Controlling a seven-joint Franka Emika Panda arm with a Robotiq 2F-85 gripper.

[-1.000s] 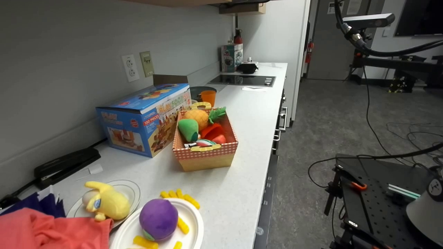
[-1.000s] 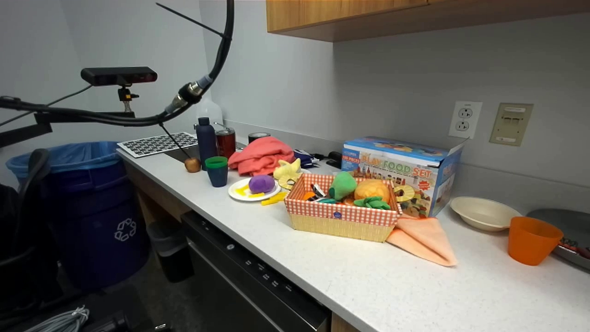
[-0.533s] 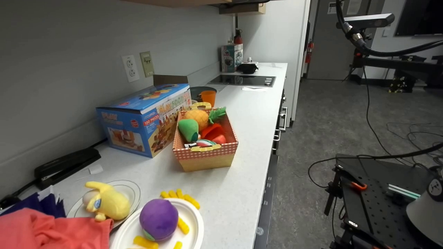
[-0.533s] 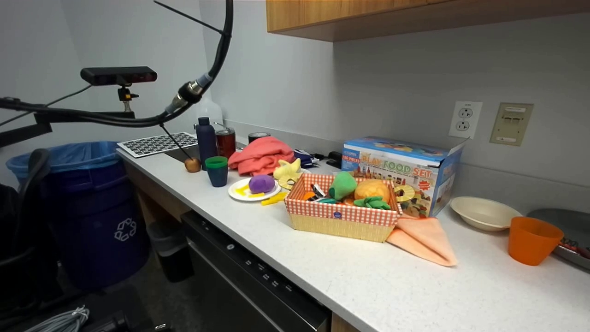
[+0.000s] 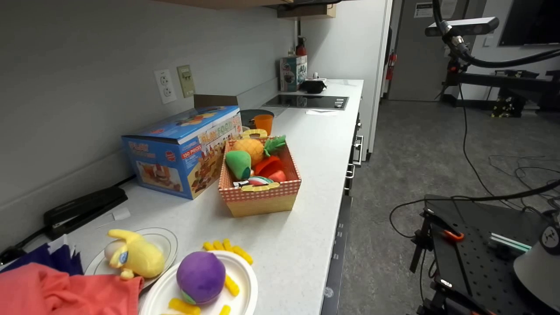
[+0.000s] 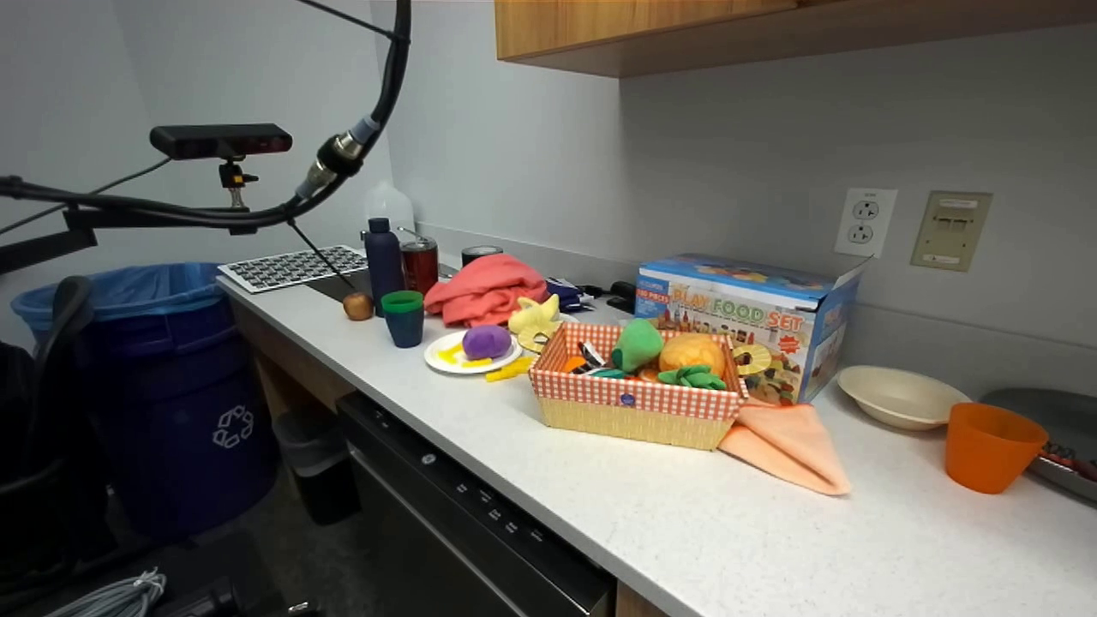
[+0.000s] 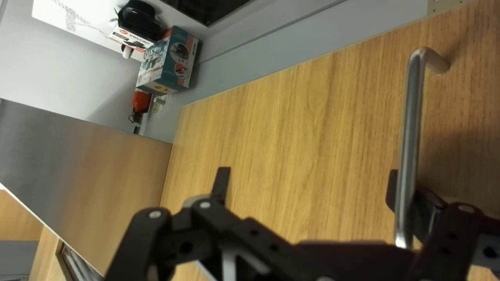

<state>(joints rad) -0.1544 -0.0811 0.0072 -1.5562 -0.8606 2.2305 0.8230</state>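
In the wrist view my gripper (image 7: 307, 182) is open, its two dark fingers far apart in front of a wood-grain cabinet door (image 7: 289, 128). A silver bar handle (image 7: 412, 128) stands out from the door. The right-hand finger in the picture is partly hidden by the handle, its tip passing behind the bar. I cannot tell if they touch. The left-hand finger stands apart from the handle, with only door behind it. Nothing is held between the fingers. Neither exterior view shows the gripper; a cable of the arm (image 6: 338, 154) shows there, and wooden upper cabinets (image 6: 686, 34) run along the wall.
A checked basket (image 5: 262, 205) with toy fruit stands on the counter by a play-food box (image 5: 162, 153). A purple toy (image 5: 201, 278) lies on a white plate (image 5: 249, 284). An orange cup (image 6: 990, 450) stands near a pale bowl (image 6: 900, 398). A camera (image 6: 221, 140) is mounted near the cable.
The arm's cable has shifted: slightly right and up in an exterior view, left in the other viewpoint. The things on the counter have not moved.
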